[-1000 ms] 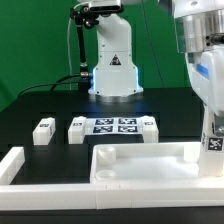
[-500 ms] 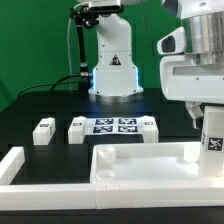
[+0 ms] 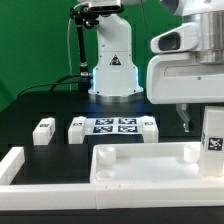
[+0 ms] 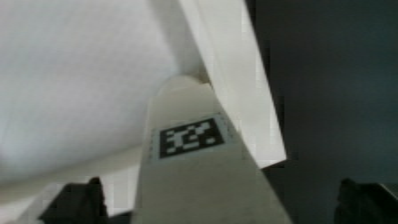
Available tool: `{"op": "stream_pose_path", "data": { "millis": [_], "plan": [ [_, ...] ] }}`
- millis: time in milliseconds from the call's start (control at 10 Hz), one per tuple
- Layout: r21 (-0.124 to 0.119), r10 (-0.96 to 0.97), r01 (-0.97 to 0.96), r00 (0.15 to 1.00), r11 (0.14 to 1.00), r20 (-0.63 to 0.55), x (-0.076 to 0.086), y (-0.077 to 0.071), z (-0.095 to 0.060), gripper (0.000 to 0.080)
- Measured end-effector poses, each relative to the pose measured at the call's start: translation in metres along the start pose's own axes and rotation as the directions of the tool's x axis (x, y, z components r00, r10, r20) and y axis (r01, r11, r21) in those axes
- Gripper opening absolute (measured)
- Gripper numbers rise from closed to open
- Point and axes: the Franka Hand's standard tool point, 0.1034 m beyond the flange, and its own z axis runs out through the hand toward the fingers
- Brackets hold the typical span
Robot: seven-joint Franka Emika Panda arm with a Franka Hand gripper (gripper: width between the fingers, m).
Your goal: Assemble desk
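Note:
The desk's white rimmed tabletop [image 3: 140, 160] lies at the front of the table. One white leg [image 3: 212, 140] with a black-and-white tag stands upright on the tabletop's corner at the exterior view's right. My gripper [image 3: 200, 118] hangs open around that leg's upper part, not touching it. In the wrist view the tagged leg [image 4: 192, 137] rises between my two dark fingertips [image 4: 80, 203], with a gap on each side, and the tabletop [image 4: 89, 80] lies behind it. Three more leg blocks [image 3: 43, 131] [image 3: 77, 129] [image 3: 149, 125] lie on the black table further back.
The marker board [image 3: 113, 125] lies flat between the loose leg blocks. A long white border rail [image 3: 10, 165] runs along the front and the exterior view's left. The arm's base [image 3: 112, 60] stands at the back, with a green wall behind.
The gripper has opened and let go of the upright leg. It has stayed in place. The leg stays standing on the tabletop corner.

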Motion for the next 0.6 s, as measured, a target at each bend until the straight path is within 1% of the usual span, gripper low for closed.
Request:
{"op": "stream_pose_path", "data": {
  "millis": [100, 200, 300, 400, 500, 600],
  "plan": [
    [0.003, 0.023, -0.023, 1.000, 1.000, 0.002, -0.0002, -0.0001, 0.0004, 0.0649],
    [0.003, 0.023, -0.023, 1.000, 1.000, 0.002, 0.0000, 0.0006, 0.0004, 0.0533],
    [0.001, 0.029, -0.029, 1.000, 1.000, 0.001, 0.0008, 0.0028, 0.0005, 0.0377],
    [-0.006, 0.116, -0.116, 0.993, 0.993, 0.003, 0.0011, 0.0068, 0.0009, 0.0302],
    [-0.007, 0.190, -0.190, 0.982, 0.982, 0.002, 0.0019, 0.0086, 0.0009, 0.0302],
    [-0.007, 0.214, -0.214, 0.977, 0.977, 0.002, 0.0019, 0.0088, 0.0009, 0.0300]
  ]
}}
